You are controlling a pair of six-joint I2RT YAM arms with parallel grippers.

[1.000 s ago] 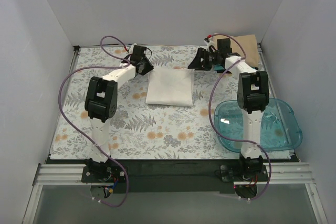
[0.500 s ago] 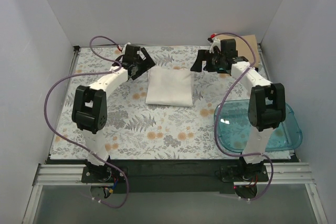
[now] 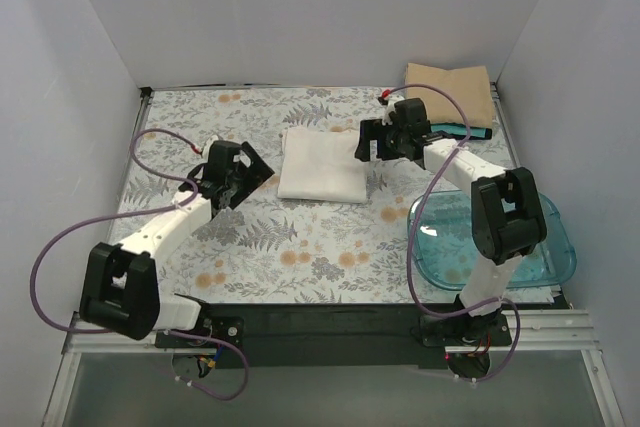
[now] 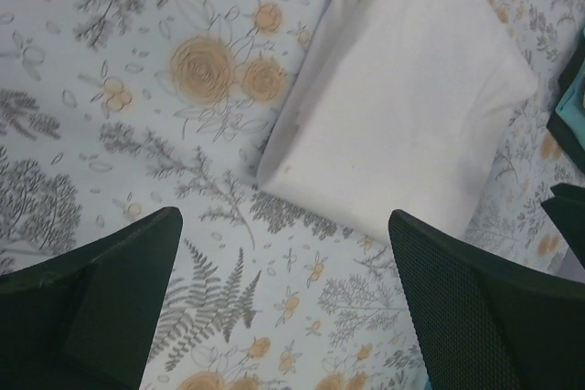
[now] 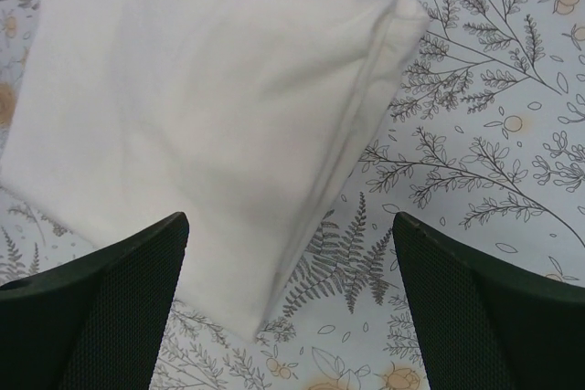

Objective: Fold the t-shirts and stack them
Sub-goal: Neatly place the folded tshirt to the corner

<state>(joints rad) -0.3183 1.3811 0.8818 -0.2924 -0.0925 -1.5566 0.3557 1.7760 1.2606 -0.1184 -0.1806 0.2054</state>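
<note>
Back wall [image 3: 320,17], 12 o'clock: plain pale grey-white panel, unmarked.
Left wall [image 3: 60,107], 9 o'clock: matching panel, running from the back corner to the near edge.
Right wall [image 3: 590,77], 3 o'clock: matching panel.
Table [image 3: 330,322]: rectangular, black strip along its near edge at 6 o'clock.
Floral cover [image 3: 300,247]: laid over the tabletop, grey ferns and orange blooms on white.
Metal rails [image 3: 330,359], 6 o'clock: silver, set crosswise.
Light: even, with soft shadows.

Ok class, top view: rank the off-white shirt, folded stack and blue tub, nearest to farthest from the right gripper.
1. off-white shirt, just left of the right gripper.
2. folded stack, far right corner.
3. blue tub, near right.
</note>
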